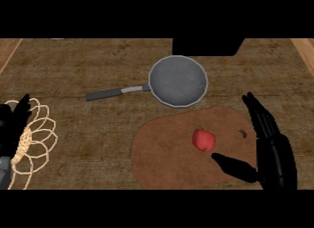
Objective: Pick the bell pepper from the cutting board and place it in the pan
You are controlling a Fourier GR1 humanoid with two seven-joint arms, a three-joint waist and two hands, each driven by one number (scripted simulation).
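Note:
A red bell pepper lies on the brown cutting board at the lower middle. Beyond the board sits a grey pan, its dark handle pointing left. My right hand is open over the board's right side, fingers straight and pointing away, thumb stretched toward the pepper from below right without touching it. My left hand is open at the far left edge, fingers up, resting.
A wire basket lies on the counter at the left, under and beside my left hand. A black box-like object stands at the back behind the pan. Wooden strips border the counter on both sides.

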